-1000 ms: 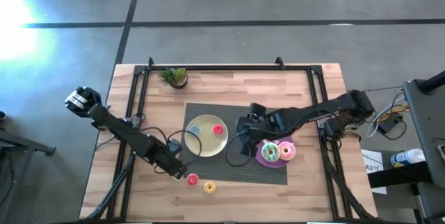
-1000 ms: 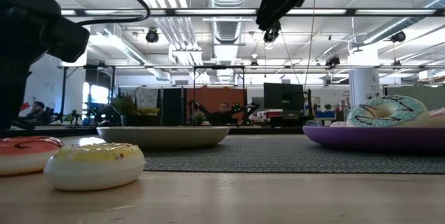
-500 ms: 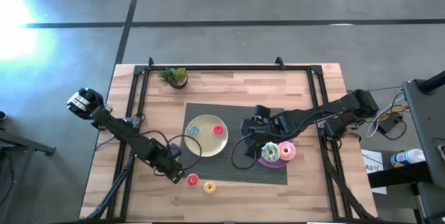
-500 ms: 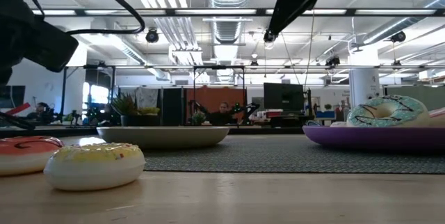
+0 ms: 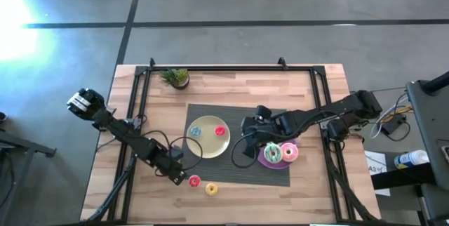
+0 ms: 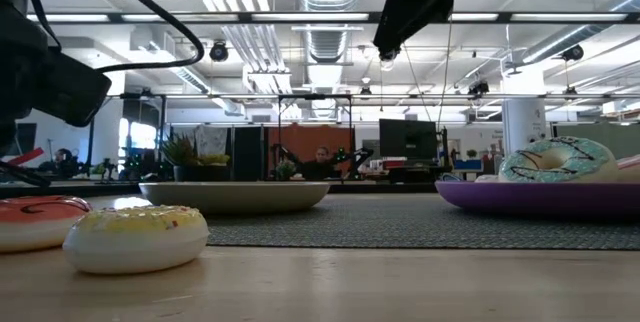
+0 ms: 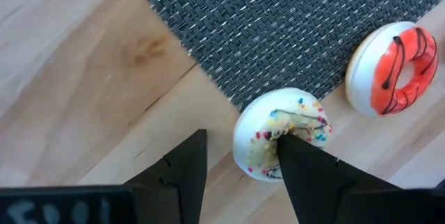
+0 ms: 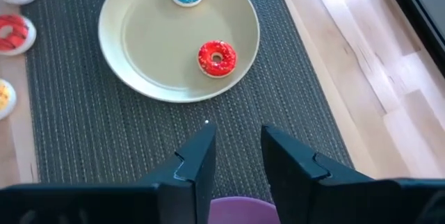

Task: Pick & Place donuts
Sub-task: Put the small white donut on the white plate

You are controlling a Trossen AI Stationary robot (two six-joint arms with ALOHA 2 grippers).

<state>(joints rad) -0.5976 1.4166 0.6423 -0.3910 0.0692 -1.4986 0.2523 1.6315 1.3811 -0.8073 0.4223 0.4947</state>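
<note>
Here, left claw (image 7: 240, 158) open, one finger poking through the cream donut (image 7: 281, 142); could flick it off the mat (image 7: 292, 29) edge when closing.

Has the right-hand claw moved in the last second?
Yes. In the high view the right gripper has shifted slightly toward the purple plate, away from the yellow plate, and now hangs between the two over the mat.

Grey floor (image 5: 231, 1) with dark seams; glare at one corner. Open ceiling (image 6: 300, 32): ducts, strip lights. Monitor (image 6: 407, 142) and a seated person (image 6: 321, 161) beyond.
</note>
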